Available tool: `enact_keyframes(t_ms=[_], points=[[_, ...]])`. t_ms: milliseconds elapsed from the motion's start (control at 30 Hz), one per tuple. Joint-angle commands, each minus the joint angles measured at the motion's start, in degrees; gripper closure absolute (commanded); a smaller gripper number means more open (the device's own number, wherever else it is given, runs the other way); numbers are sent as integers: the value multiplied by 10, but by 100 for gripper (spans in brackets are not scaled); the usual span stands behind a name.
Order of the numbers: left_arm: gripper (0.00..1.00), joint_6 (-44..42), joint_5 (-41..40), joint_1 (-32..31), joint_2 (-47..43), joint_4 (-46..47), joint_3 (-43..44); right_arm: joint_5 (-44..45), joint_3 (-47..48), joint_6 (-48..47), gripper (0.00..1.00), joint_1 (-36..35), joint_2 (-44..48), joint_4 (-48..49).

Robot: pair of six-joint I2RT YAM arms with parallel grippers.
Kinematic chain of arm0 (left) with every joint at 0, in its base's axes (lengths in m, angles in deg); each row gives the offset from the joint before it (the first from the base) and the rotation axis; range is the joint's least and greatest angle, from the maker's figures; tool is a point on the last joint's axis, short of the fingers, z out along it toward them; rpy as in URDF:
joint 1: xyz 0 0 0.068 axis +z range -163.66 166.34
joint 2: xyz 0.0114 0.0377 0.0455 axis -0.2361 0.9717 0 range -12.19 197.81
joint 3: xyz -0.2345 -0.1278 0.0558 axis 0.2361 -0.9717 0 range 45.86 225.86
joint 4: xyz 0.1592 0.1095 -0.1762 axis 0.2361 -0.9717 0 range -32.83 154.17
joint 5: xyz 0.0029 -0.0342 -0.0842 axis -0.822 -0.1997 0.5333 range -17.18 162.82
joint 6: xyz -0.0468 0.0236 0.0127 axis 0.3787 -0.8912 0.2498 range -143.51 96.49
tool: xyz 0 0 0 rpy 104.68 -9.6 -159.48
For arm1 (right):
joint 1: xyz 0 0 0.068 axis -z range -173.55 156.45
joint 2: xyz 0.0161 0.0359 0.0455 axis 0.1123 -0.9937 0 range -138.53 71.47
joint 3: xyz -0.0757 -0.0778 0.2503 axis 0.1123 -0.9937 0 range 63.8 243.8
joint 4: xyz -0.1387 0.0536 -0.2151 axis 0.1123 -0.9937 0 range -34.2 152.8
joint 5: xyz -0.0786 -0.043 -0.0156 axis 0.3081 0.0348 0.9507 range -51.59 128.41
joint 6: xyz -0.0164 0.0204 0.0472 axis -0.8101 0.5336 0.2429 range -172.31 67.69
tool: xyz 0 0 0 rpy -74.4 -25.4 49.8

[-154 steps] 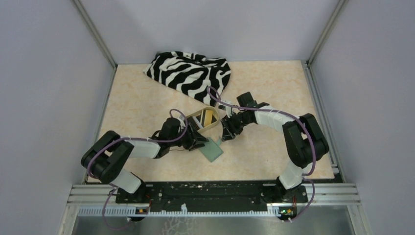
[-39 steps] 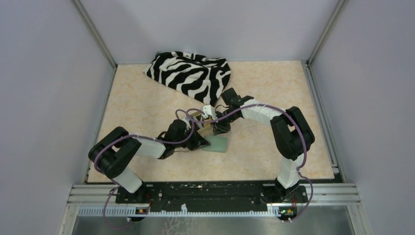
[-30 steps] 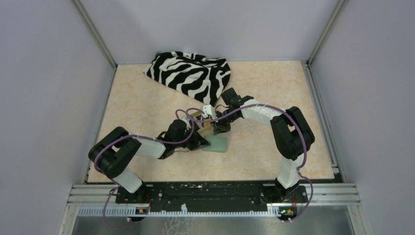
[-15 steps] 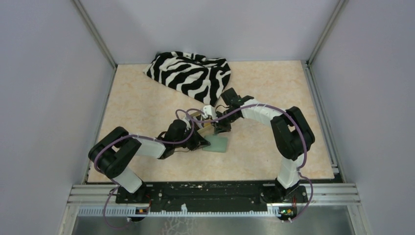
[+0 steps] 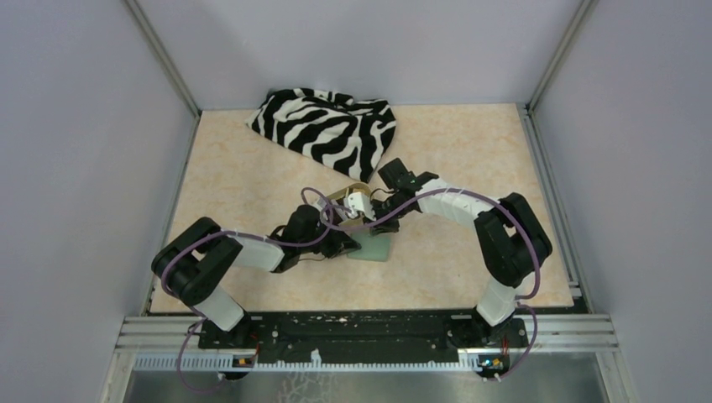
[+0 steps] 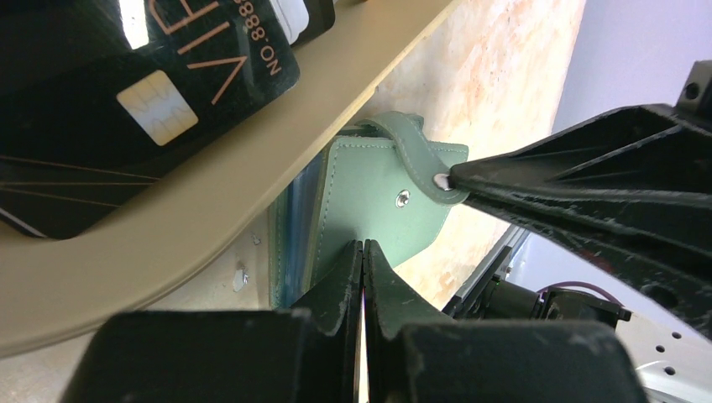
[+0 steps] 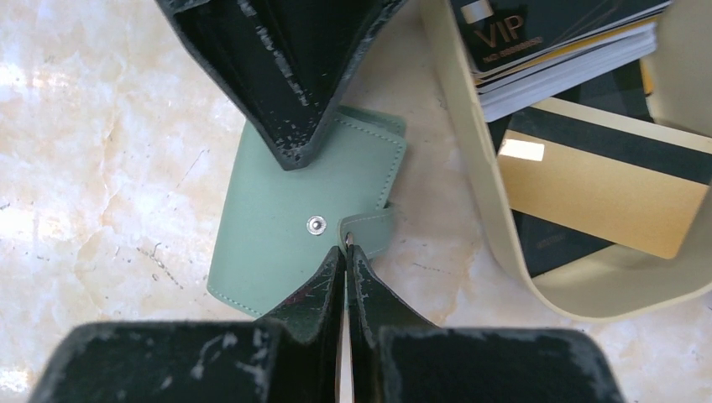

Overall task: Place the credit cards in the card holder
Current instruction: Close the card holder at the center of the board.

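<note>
Right gripper, newly clamped on holder tab beside dish; left gripper presses on holder. Opening step; next, lift tab.

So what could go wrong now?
The right hand pinches only the thin tab, so it might slip out. The left hand just presses on the card holder; pulling could drag it against the tan dish and jostle the cards.

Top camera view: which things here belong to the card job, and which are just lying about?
Job: credit cards, card holder, left tool, right tool.
Lying about: zebra cloth; tan dish, merely holding the cards.
</note>
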Motion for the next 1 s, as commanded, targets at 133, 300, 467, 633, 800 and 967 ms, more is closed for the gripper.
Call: enact_keyframes(t_ms=[133, 300, 467, 633, 800, 967], points=[[95, -26, -32, -1, 5, -53, -10, 26, -27, -26, 100, -26, 30, 11], [95, -26, -31, -2, 4, -53, -9, 39, -39, -30, 100, -40, 33, 18], [95, -26, -32, -2, 4, -53, -10, 42, -43, -26, 100, -46, 35, 27], [95, -26, -31, -2, 5, -52, -11, 49, -47, -27, 100, -50, 35, 29], [95, -26, -30, -2, 6, -50, -11, 63, -53, -35, 100, -58, 37, 27], [95, -25, -30, -2, 5, -49, -12, 74, -60, -41, 100, -65, 39, 26]])
